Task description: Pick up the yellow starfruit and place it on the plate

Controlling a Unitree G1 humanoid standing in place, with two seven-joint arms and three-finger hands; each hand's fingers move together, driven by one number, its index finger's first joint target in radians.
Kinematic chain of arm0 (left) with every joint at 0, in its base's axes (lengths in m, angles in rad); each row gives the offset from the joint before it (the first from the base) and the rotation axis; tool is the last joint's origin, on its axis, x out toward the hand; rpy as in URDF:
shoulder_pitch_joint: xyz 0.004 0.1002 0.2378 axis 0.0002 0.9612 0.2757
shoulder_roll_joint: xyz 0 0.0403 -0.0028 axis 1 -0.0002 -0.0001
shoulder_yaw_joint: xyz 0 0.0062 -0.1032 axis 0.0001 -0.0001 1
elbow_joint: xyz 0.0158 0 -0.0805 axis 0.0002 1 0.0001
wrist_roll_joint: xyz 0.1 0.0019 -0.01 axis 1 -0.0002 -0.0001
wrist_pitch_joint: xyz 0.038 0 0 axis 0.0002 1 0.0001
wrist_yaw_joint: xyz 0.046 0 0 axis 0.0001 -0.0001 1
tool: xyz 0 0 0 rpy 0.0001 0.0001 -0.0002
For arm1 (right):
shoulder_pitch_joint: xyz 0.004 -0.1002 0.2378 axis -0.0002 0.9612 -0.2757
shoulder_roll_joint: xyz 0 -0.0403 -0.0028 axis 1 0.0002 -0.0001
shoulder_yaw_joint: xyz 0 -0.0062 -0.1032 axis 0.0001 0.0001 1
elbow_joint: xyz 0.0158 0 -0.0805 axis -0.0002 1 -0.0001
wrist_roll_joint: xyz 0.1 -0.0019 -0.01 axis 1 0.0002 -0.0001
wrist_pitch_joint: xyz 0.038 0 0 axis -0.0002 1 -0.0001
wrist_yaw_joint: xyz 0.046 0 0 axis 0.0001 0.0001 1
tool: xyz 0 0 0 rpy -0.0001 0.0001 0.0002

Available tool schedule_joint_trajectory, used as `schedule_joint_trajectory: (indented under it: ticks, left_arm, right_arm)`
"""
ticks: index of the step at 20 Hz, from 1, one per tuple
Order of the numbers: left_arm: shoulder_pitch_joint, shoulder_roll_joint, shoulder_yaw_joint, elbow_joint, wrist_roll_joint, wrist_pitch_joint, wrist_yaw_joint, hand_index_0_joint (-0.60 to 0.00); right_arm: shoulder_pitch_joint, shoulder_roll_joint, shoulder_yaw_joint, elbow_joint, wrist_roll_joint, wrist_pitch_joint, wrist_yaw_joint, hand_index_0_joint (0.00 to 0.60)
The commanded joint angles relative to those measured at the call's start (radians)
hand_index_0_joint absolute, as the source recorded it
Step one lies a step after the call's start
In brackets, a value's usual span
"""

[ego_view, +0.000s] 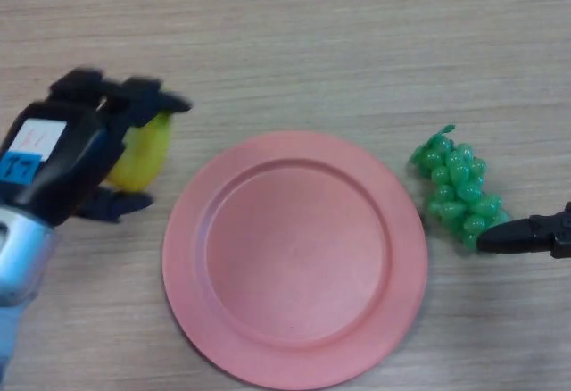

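Yellow starfruit is clamped in the left hand just left of the pink plate, ready to carry over.

a lab-style tabletop setup: bare wood-grain table, toy-like green grapes, empty pink plate

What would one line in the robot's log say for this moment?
left hand: curled round starfruit, left of plate | plate: bare | right hand: beside grapes | starfruit not yet placed
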Motion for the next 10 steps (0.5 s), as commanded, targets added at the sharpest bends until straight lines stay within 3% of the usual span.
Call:
schedule_joint_trajectory:
  ticks: [1,5,6,8,9,10]
  left_arm:
    - [-0.015,0.015,0.048,-0.087,0.039,-0.032,0.037,-0.600]
    - [0.016,-0.061,-0.030,-0.145,-0.008,-0.046,-0.059,-0.600]
    - [0.053,-0.084,-0.072,-0.176,-0.080,0.005,-0.223,-0.600]
    - [0.068,-0.083,-0.096,-0.167,-0.058,-0.021,-0.398,-0.600]
    - [0.055,-0.087,-0.094,-0.142,-0.028,-0.060,-0.371,-0.600]
    - [0.046,-0.111,-0.097,-0.140,-0.037,-0.011,-0.368,-0.600]
  right_arm:
    - [-0.028,-0.020,-0.035,-0.070,0.045,-0.093,-0.025,0.000]
    - [-0.036,-0.018,-0.021,-0.076,0.054,-0.069,-0.031,0.000]
    - [-0.032,-0.016,-0.018,-0.083,0.058,-0.073,-0.028,0.000]
    - [-0.037,-0.019,-0.025,-0.083,0.066,-0.074,-0.024,0.000]
    - [-0.036,-0.019,-0.027,-0.080,0.068,-0.078,-0.023,0.000]
    - [-0.034,-0.018,-0.029,-0.079,0.071,-0.082,-0.028,0.000]
